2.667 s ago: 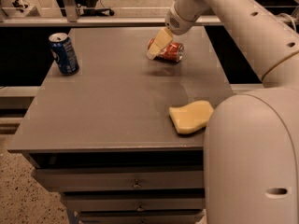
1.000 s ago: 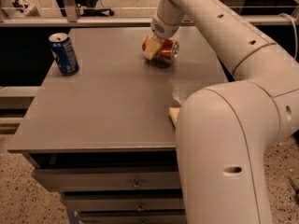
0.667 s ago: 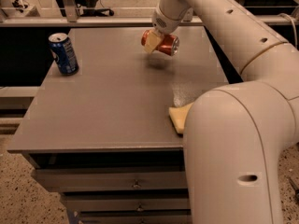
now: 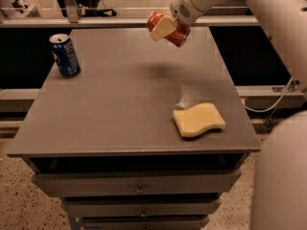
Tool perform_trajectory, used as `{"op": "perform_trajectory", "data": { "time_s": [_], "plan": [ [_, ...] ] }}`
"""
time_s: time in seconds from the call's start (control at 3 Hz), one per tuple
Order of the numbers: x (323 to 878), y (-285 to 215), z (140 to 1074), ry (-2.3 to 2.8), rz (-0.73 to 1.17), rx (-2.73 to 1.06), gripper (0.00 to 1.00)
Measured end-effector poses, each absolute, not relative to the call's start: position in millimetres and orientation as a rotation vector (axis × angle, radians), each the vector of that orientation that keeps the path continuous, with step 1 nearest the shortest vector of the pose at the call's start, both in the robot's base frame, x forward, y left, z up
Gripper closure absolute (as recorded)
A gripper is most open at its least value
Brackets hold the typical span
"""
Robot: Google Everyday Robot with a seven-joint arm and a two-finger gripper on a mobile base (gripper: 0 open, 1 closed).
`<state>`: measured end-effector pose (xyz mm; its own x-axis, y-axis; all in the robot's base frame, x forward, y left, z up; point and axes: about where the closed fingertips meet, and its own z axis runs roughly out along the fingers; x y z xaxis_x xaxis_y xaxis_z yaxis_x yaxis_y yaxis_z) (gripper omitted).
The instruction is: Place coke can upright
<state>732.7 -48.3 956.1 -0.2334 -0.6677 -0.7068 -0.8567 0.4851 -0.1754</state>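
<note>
Above the far end of the matte grey table [image 4: 120,104], the white arm's gripper [image 4: 168,28] clasps the small, glossy red aluminium coke can [image 4: 180,35] tilted between its pale, blocky fingers [image 4: 162,28], clear of the tabletop.

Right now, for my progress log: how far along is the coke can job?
Done: the gripper grips the coke can, clear of the table. In hand: the can hangs tilted in the fingers above the far side. Left: turn it upright, set it down somewhere between the blue can and the sponge, then release.
</note>
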Motion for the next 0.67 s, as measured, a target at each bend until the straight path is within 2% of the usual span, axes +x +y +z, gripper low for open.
{"op": "perform_trajectory", "data": {
  "time_s": [0.67],
  "plan": [
    [701,-72,994,1.546,0.639,-1.164,1.0]
  ]
}}
